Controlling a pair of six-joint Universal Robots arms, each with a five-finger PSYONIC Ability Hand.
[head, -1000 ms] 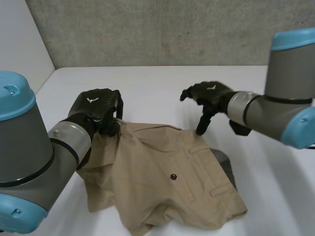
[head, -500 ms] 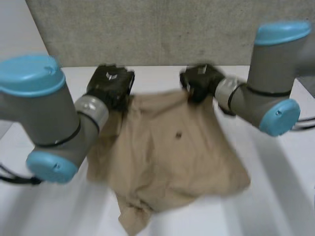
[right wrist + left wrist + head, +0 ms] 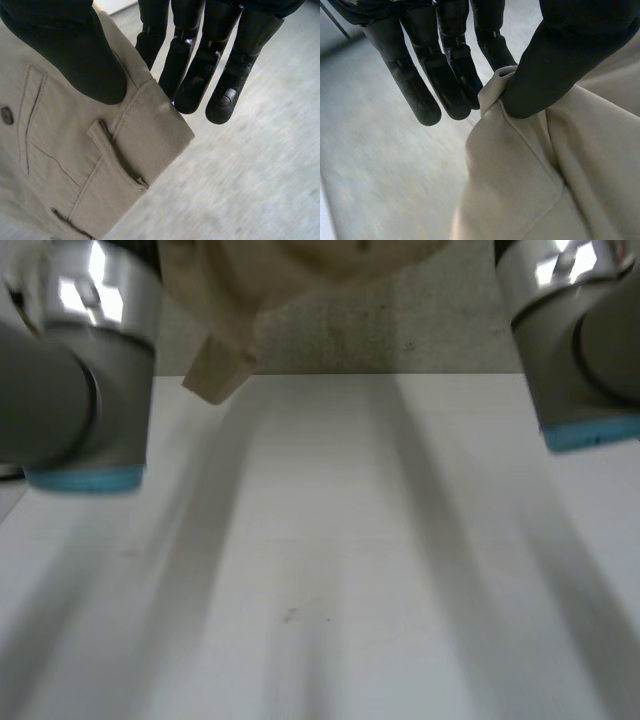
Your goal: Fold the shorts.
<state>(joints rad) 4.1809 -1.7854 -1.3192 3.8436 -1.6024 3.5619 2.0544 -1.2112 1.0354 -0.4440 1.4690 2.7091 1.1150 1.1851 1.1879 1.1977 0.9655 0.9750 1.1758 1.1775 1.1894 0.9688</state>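
The tan shorts [image 3: 290,265] hang high above the white table [image 3: 330,570], with one end [image 3: 220,375] dangling lowest between the two raised arms. In the left wrist view my left hand [image 3: 555,55] is shut on a corner of the shorts [image 3: 530,180], the cloth pinched between thumb and fingers [image 3: 447,80]. In the right wrist view my right hand [image 3: 75,45] pinches the waistband of the shorts [image 3: 75,165] between thumb and fingers [image 3: 200,75], just beside a belt loop [image 3: 112,165]. A dark button [image 3: 7,115] sits by a pocket seam.
My left arm [image 3: 70,390] and right arm [image 3: 580,350] stand raised at either side. A grey concrete wall [image 3: 400,330] rises behind the table's far edge.
My right hand has shut on the waistband. Both arms have lifted the shorts off the table and high up; they no longer lie spread on it.
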